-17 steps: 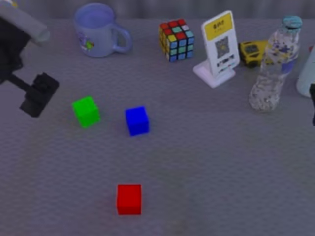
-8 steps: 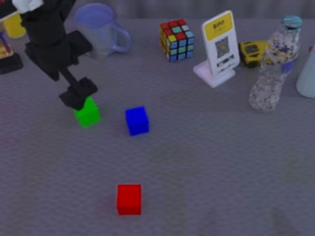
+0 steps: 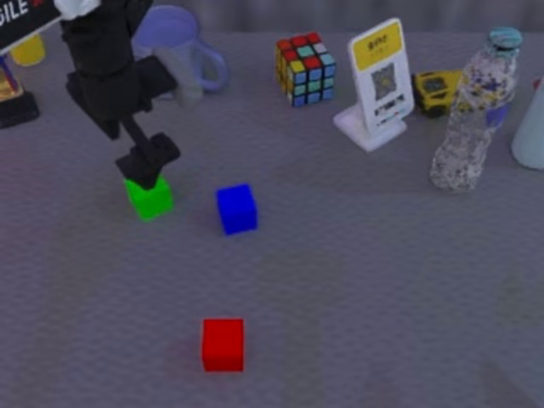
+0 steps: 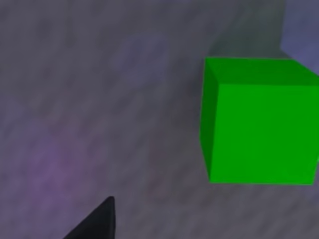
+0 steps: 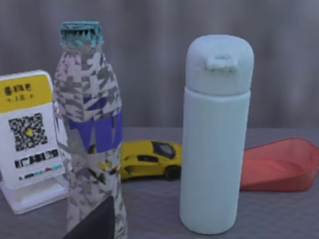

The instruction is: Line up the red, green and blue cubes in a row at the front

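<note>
Left claw (image 3: 149, 166): positioned just short of the green cube (image 3: 150, 196) at the left-centre of the counter (image 3: 382, 280), overlapping the cube's rear top edge in the top view. Whether its fingers are spread or closed cannot be told. In the left wrist view the green cube (image 4: 256, 122) rests flat on the counter, with one dark fingertip (image 4: 94, 221) apart from it.

Blue cube (image 3: 236, 208): just to the right of the green one, not touching. Red cube (image 3: 223, 344): well apart, near the front edge.

Back row, left to right: mug (image 3: 183, 51) partly behind the left arm, puzzle cube (image 3: 304, 68), QR sign stand (image 3: 376, 85), yellow toy car (image 3: 435, 91), water bottle (image 3: 472, 110).

Right claw: not visible in the top view; its wrist view faces the bottle (image 5: 89, 134), a pale flask (image 5: 214, 134) and a red scoop (image 5: 279, 167).
</note>
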`<state>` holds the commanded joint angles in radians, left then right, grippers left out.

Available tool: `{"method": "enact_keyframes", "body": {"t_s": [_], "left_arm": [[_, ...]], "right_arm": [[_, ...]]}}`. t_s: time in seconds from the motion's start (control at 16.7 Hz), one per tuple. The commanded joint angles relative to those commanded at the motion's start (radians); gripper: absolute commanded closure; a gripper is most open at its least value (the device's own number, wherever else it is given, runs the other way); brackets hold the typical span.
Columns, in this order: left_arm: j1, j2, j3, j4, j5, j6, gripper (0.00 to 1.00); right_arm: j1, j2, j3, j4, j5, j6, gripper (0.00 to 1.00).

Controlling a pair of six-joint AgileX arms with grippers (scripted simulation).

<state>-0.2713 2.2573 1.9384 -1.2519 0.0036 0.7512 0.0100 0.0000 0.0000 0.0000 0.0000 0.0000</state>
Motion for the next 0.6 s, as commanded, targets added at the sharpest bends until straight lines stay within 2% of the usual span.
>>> {"method": "enact_keyframes", "body": {"t_s": [0.24, 0.6], "left_arm": [[0.003, 0.006, -0.014, 0.017, 0.000, 0.002, 0.00], [0.002, 0.061, -0.167, 0.235, 0.001, 0.002, 0.00]], "right_arm": [[0.000, 0.000, 0.000, 0.000, 0.000, 0.000, 0.00], [0.000, 0.000, 0.000, 0.000, 0.000, 0.000, 0.00]]}}
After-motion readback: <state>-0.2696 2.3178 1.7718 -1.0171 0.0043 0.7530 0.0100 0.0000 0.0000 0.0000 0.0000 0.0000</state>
